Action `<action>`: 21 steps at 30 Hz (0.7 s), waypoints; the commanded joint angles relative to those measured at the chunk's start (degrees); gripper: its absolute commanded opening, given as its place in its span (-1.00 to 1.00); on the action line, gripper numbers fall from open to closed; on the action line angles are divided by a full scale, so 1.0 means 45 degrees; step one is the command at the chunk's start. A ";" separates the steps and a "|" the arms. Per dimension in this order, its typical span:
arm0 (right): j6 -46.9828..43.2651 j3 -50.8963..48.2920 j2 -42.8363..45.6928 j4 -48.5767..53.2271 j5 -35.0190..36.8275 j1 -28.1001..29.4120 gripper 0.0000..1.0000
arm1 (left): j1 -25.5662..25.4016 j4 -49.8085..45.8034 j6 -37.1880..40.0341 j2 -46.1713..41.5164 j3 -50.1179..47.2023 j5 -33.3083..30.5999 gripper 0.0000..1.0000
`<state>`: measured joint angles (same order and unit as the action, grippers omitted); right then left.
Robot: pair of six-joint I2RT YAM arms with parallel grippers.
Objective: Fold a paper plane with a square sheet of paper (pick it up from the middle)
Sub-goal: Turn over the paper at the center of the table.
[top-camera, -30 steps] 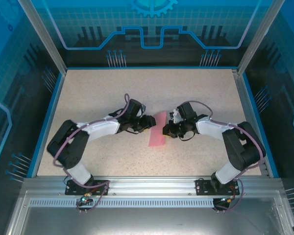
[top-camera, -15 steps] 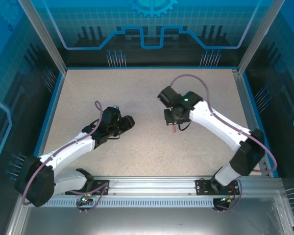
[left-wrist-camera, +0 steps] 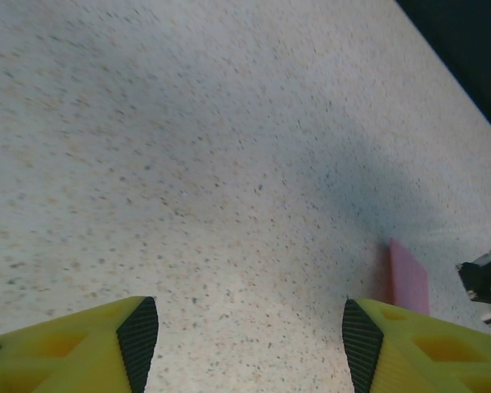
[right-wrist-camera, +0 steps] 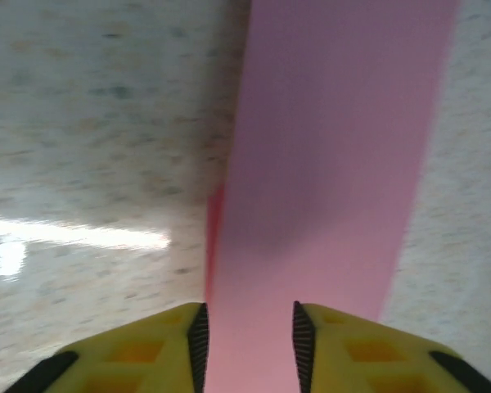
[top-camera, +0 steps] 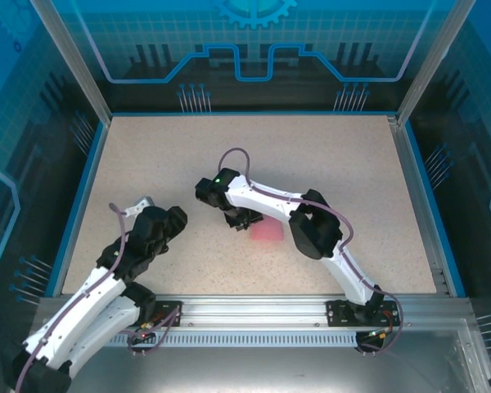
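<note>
The paper plane [top-camera: 267,233], folded pink-red paper, lies flat on the table just right of centre. My right gripper [top-camera: 243,219] hangs low at its left end. In the right wrist view the paper plane [right-wrist-camera: 335,164] runs as a long pink strip away from my right gripper [right-wrist-camera: 247,344], whose jaws stand open a little with the paper lying under the gap. My left gripper [top-camera: 174,219] is pulled back to the near left. In the left wrist view my left gripper [left-wrist-camera: 250,336] is wide open over bare table, and the paper plane [left-wrist-camera: 409,274] shows off to its right.
The speckled table [top-camera: 327,155] is bounded by a blue rim and clear walls. My right arm [top-camera: 311,225] bends across the middle of the table. A metal rail [top-camera: 254,307] runs along the near edge.
The right arm moved a little to the left near the centre and its jaws opened, with the paper now on the table. The left arm drew back to the near left and opened wider.
</note>
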<state>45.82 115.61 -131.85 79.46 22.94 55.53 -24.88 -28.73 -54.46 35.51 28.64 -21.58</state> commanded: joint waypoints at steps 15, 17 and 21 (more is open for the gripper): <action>0.1156 -0.1779 0.5415 -0.3211 -0.2255 0.0121 0.17 | 0.0154 -0.0653 0.0935 -0.0617 -0.0626 0.3022 0.46; 0.1351 -0.3090 0.6570 -0.4570 -0.3207 0.0140 0.32 | 0.0139 -0.0519 0.0975 -0.0663 -0.0911 0.3401 0.47; 0.2194 -0.5194 0.8443 -0.6367 -0.4414 0.0049 0.52 | 0.0142 -0.0434 0.0886 -0.0805 -0.1441 0.3524 0.49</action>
<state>51.86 96.05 -98.26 57.58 8.05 55.51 -24.80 -31.07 -51.07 32.58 23.66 -8.43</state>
